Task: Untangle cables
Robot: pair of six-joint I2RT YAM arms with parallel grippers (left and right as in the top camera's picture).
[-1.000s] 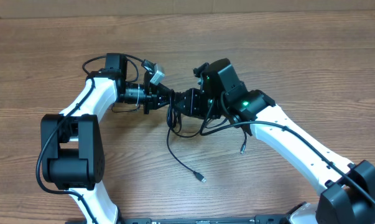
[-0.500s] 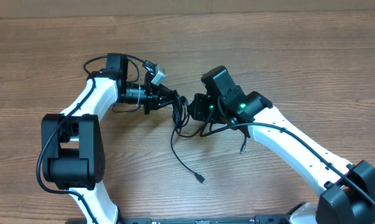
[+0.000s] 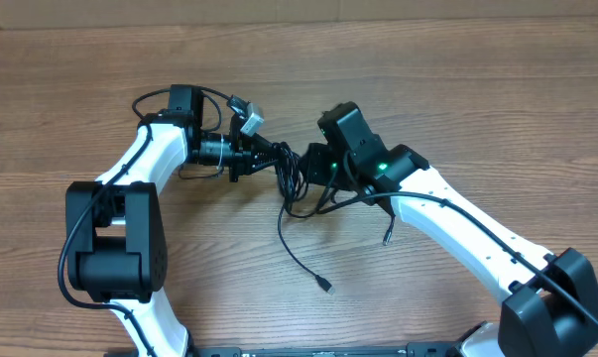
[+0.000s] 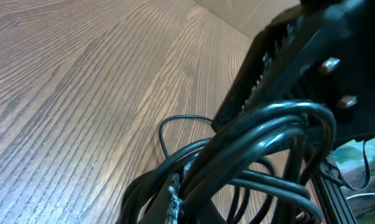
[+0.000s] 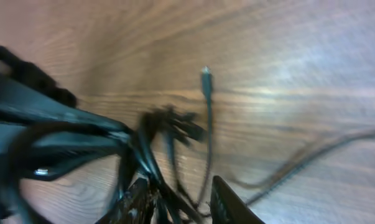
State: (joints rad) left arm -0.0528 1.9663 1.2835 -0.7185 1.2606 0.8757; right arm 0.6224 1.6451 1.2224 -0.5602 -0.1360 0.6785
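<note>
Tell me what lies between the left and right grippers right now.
The bunched cables fill the stretch between the left gripper and the right gripper. This shows most clearly in the overhead view.

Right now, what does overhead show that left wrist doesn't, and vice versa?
Overhead only: a loose plug end trailing away from the tangle. Left wrist only: a serrated finger clamped over the strands, close up. Both: the cables, held in the shut left tool, the right tool at them, and the wood table.
</note>
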